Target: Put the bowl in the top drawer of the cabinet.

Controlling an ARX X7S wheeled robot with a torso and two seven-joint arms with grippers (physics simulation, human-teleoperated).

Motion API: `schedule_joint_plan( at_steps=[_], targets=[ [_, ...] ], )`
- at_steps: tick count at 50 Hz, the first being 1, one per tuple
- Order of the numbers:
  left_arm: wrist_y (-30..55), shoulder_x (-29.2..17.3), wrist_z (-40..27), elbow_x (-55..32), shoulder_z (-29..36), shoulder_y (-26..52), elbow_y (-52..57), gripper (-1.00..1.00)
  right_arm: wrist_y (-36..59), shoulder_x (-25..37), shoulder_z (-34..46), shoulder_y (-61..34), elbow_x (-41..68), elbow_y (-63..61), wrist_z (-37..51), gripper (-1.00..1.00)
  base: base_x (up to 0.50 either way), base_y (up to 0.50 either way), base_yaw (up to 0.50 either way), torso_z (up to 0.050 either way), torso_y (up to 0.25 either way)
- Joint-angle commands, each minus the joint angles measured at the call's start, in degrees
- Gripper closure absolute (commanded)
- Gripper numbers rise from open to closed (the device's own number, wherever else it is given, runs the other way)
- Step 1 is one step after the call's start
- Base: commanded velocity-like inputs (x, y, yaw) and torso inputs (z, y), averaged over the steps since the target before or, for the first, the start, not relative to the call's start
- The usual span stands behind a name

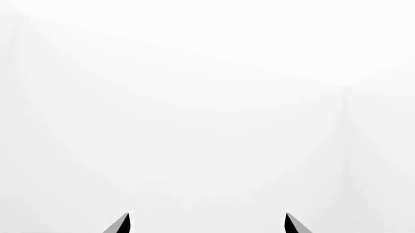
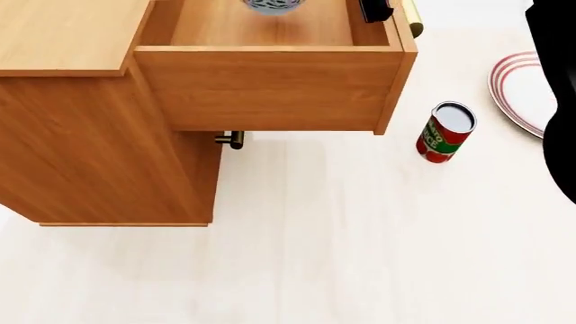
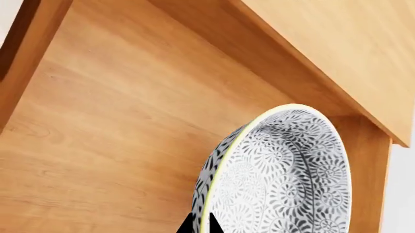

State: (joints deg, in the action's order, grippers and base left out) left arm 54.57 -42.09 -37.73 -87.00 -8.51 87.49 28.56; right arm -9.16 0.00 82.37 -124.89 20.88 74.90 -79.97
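Note:
The cabinet (image 2: 90,135) stands at the left of the head view, and its top drawer (image 2: 270,88) is pulled far out. The speckled bowl (image 2: 270,5) shows at the picture's upper edge, over the drawer's inside. In the right wrist view the bowl (image 3: 285,179) is tilted on edge above the drawer's wooden floor (image 3: 110,145). My right gripper (image 3: 201,227) is shut on its rim, one fingertip on each side. A dark part of that gripper (image 2: 376,8) shows by the drawer's brass handle (image 2: 412,17). My left gripper (image 1: 206,224) is open and faces plain white.
A red and green can (image 2: 444,132) stands on the pale floor right of the drawer front. A white plate with red rings (image 2: 520,88) lies further right, partly behind my dark right arm (image 2: 554,101). The lower drawer's small brass handle (image 2: 231,139) sticks out beneath the top drawer.

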Motion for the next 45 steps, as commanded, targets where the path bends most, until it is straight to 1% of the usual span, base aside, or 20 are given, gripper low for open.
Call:
schedule_joint_plan(
  at_steps=[1,17,24,29,39,45],
  targets=[
    [-0.32,0.02,-0.42,-0.34,-0.06,-0.08,-0.08,-1.00,-0.02,0.00,0.44,-0.39,1.81,-0.21,0.04,-1.00,0.00,0.00,0.00,0.000,0.000],
    [-0.61,-0.13,-0.03,-0.37,0.13,-0.12,-0.10,-1.00,0.67,0.00,-1.07,-1.39,1.02,0.04,0.03,-1.00,0.00,0.00,0.00,0.000,0.000],
    [-0.57,-0.22,-0.35,-1.08,0.21,-0.07,-0.33,-1.00,1.58,0.00,-3.78,-2.23,-0.69,0.07,-0.53,-1.00,0.00,0.00,0.00,0.000,0.016],
    [-0.70,-0.18,-0.61,-1.40,0.17,-0.12,-0.43,-1.00,2.41,0.01,-8.00,-3.06,-3.73,0.08,-1.13,-1.00,0.00,0.00,0.00,-0.003,0.138],
    [-1.05,-0.05,-0.46,-2.10,0.04,-0.25,-0.66,-1.00,3.97,0.22,-20.95,-4.06,-14.82,0.09,-3.67,-1.00,0.00,0.00,0.00,-0.003,0.137],
    [-1.24,0.02,-0.57,-2.60,-0.03,-0.31,-0.83,-1.00,4.39,0.96,-26.40,-4.75,-17.89,0.09,-4.02,-1.00,0.00,0.00,0.00,-0.003,0.137]
  ],
)
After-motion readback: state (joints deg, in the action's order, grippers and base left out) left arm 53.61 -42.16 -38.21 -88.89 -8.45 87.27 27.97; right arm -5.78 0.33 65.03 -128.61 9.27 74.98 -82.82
